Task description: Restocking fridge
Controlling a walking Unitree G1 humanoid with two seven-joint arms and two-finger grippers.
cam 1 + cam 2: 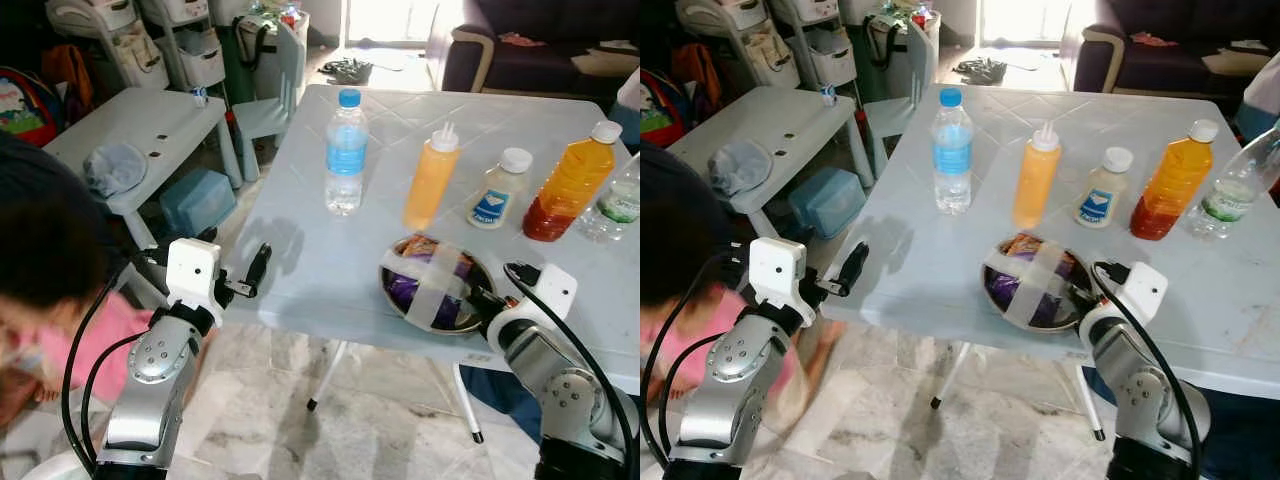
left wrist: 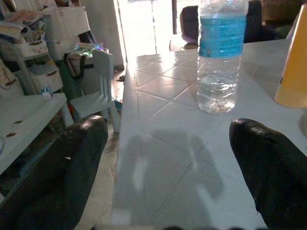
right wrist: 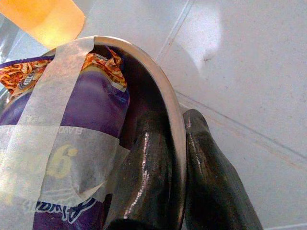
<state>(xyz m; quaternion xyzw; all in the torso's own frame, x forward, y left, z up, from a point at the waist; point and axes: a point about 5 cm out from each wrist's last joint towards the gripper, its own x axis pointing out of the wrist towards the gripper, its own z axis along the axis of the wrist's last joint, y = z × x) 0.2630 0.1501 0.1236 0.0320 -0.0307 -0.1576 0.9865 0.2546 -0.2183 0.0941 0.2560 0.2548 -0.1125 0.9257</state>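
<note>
My right gripper (image 3: 180, 167) pinches the rim of the metal bowl (image 1: 395, 292), one finger inside, one outside. The bowl holds a taped purple packet (image 1: 425, 285) at the table's (image 1: 300, 270) near edge, at five o'clock from the water bottle (image 1: 346, 152). My left gripper (image 2: 165, 167) hangs wide open, empty, at the table's nine o'clock edge.

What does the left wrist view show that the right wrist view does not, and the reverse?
Left wrist: the open left tool facing a water bottle that stands upright. Right wrist: the right tool shut on the rim of a metal bowl holding a taped purple packet. Both: the white table.
</note>
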